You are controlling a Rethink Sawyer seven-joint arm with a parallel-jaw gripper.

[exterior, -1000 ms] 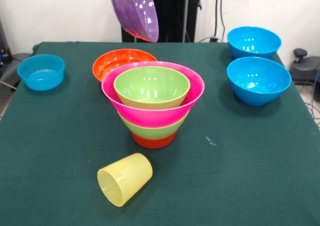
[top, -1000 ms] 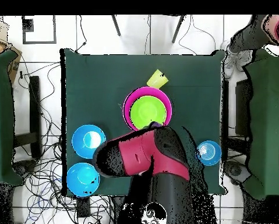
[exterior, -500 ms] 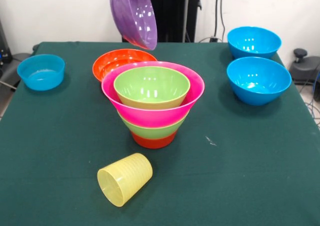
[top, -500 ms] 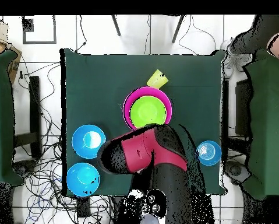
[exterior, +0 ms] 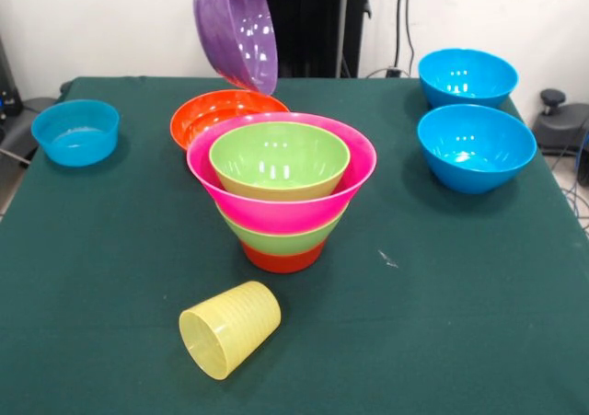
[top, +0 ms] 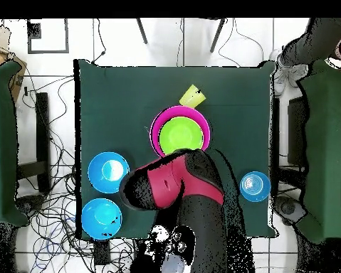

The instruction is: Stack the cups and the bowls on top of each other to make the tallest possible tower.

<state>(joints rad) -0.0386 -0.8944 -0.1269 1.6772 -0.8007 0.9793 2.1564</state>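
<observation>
Purple and steeply tilted, the wide bowl [exterior: 236, 30] is hanging in the air above and behind the tower [exterior: 282, 190], its upper edge running out of the front view; the gripper is not showing there, and the red and black arm [top: 174, 195] is covering it from overhead, so its grip cannot be told. The tower is standing on the green table [exterior: 442, 286]: orange base, lime green, flaring pink, lime green inside. An orange bowl [exterior: 221, 113] is sitting just behind the tower. The pale-yellow cup [exterior: 230, 328] is lying on its side in front of the tower. Three blue bowls [exterior: 476, 146] are resting well apart from the tower.
</observation>
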